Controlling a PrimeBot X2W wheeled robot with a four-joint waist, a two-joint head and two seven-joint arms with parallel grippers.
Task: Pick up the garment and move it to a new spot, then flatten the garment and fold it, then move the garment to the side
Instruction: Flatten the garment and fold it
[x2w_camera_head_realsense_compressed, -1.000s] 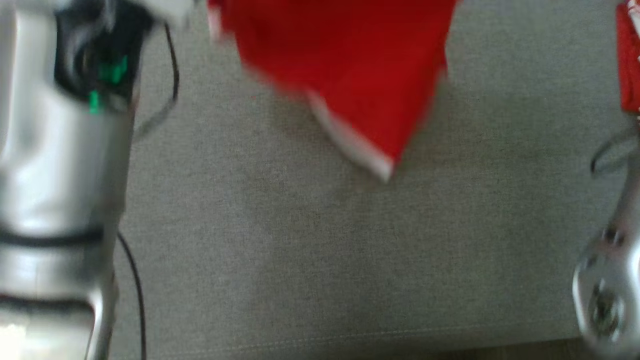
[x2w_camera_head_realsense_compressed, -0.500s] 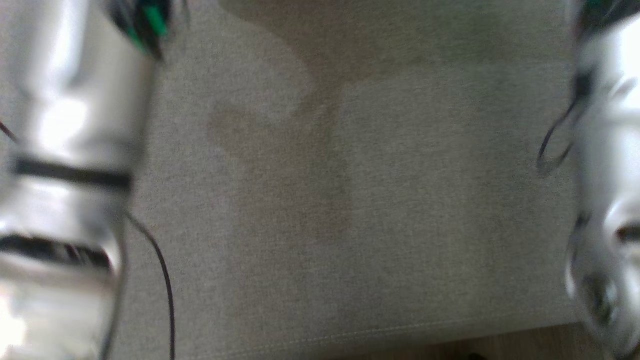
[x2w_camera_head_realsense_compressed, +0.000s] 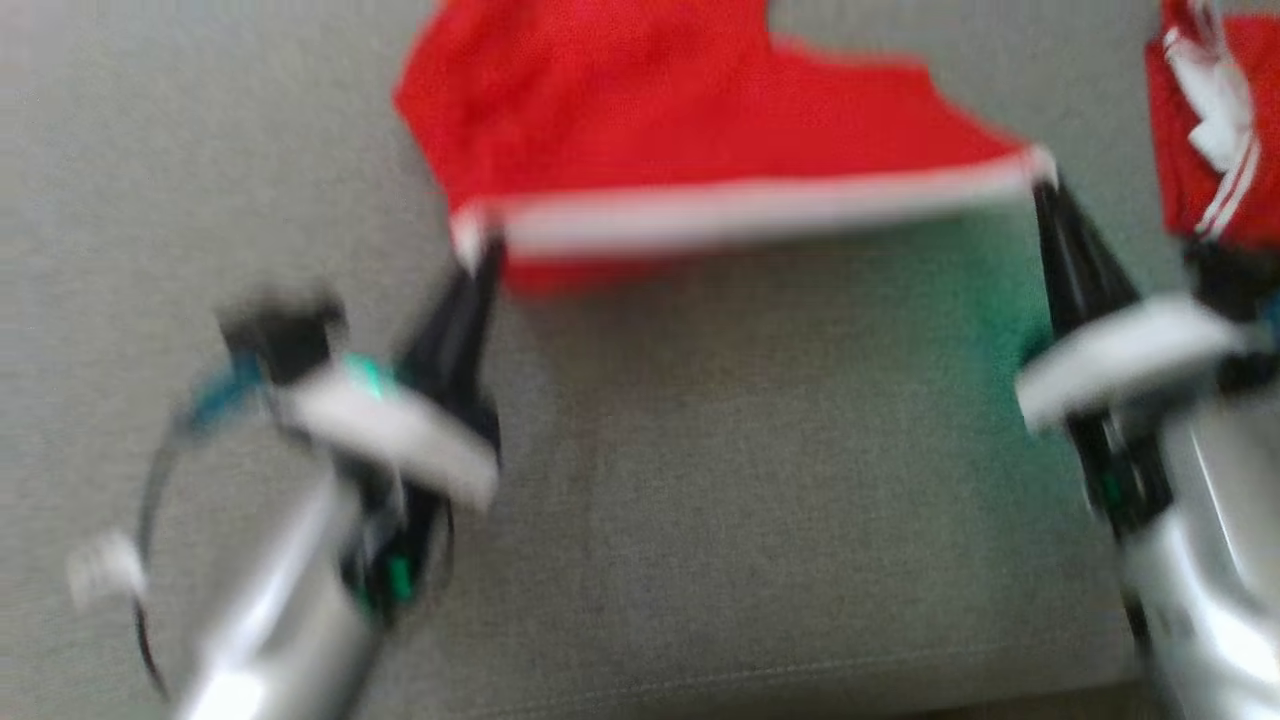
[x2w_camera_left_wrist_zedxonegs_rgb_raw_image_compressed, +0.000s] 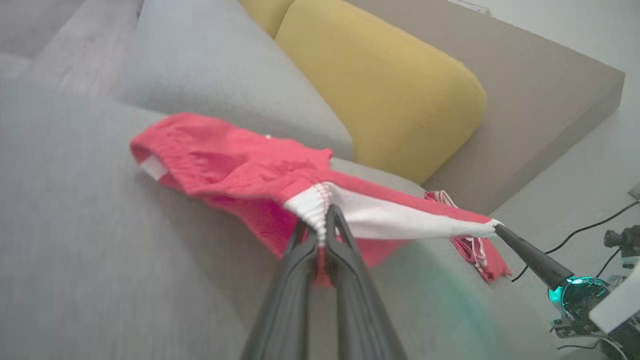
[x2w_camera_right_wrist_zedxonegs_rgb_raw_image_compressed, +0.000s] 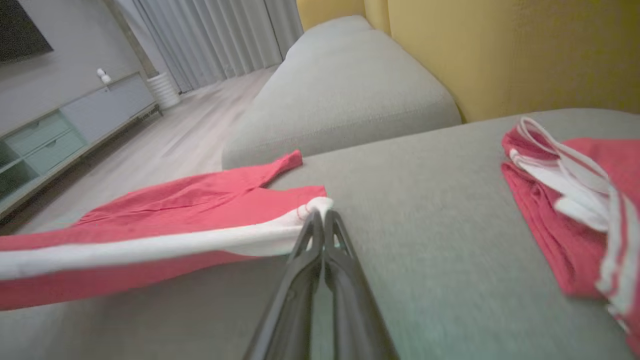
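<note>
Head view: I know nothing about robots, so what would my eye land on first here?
The red garment is pulled taut across the grey sofa seat. Its white band is pinched at one end by the left jaws and at the other by the right jaws, both shut. A second red garment with white stripes lies bunched on the seat at the robot's right, and a yellow cushion stands behind.

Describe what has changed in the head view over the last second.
The red garment hung from above a second ago, went up out of that view, and is now back down, its white band stretched between the left tool and the right tool, both shut on it. Both arms have come down toward the seat. The grey sofa cushion and the second red garment at the right stayed put.
</note>
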